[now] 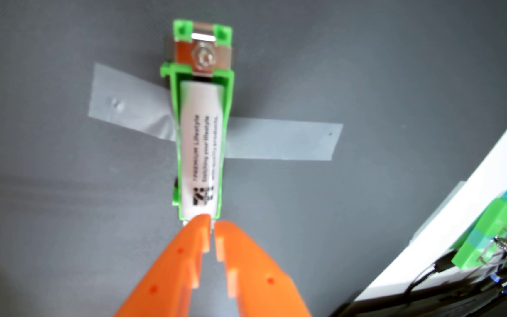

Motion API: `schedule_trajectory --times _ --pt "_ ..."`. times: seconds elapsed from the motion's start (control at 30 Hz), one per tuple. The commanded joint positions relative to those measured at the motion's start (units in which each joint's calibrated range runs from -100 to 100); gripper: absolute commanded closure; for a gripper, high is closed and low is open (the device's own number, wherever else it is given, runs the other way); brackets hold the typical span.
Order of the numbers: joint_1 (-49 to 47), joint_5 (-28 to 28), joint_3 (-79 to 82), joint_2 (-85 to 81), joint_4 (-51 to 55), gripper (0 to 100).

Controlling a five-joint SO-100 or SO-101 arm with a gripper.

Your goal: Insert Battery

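In the wrist view a white battery with black print lies lengthwise in a green holder. The holder is taped to the grey mat and has a metal contact with a nut at its far end. My orange gripper comes in from the bottom edge. Its two fingers are nearly together, with only a thin gap between them. The tips sit at the near end of the battery, touching or just above it. The near end of the holder is hidden behind the tips.
Grey tape strips stick out left and right of the holder. A white board edge curves along the right side, with a green block, wires and black cables at the lower right.
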Motion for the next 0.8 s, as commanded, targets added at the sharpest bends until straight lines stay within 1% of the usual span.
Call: schedule_trajectory --times 0.0,0.27,0.5,0.77 --pt "0.57 -0.18 -0.22 -1.82 -0.4 98" --pt "0.69 -0.13 4.1 -1.82 -5.99 98" --pt "0.81 -0.13 4.46 -1.82 -5.9 98" --pt "3.88 0.18 5.09 -1.82 -6.07 98"
